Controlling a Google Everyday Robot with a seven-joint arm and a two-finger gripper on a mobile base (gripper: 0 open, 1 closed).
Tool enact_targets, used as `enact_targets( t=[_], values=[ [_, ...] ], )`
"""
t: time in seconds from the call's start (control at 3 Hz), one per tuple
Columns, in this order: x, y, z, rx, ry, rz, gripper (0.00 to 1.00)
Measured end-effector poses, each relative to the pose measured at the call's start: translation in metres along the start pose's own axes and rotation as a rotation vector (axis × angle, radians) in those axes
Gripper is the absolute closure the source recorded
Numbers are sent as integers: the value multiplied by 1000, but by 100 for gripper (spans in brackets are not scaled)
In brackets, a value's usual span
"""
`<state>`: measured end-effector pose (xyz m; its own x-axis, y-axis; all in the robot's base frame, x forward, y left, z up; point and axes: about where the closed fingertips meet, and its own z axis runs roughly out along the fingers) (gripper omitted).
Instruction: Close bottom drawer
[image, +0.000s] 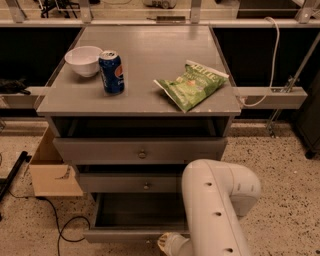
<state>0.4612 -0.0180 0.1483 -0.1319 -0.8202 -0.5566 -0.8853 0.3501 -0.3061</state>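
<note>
The bottom drawer (125, 234) of the grey cabinet stands pulled out, and its dark-grey box (137, 210) is open to view. Its front runs along the bottom of the camera view, and its knob is hidden. My white arm (215, 210) reaches down in front of the cabinet's lower right. My gripper (167, 245) is at the bottom edge of the view, right at the drawer's front, and is mostly cut off.
The top drawer (142, 150) and middle drawer (130, 183) have round knobs. On the cabinet top (150, 50) are a white bowl (83, 60), a blue soda can (111, 72) and a green chip bag (192, 84). A cardboard box (52, 170) and a cable (55, 220) lie on the floor at the left.
</note>
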Motion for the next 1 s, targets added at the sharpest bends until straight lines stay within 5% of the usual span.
enact_targets(
  t=[1.0],
  values=[
    [-5,-16,18,40,4,2,100]
  ],
)
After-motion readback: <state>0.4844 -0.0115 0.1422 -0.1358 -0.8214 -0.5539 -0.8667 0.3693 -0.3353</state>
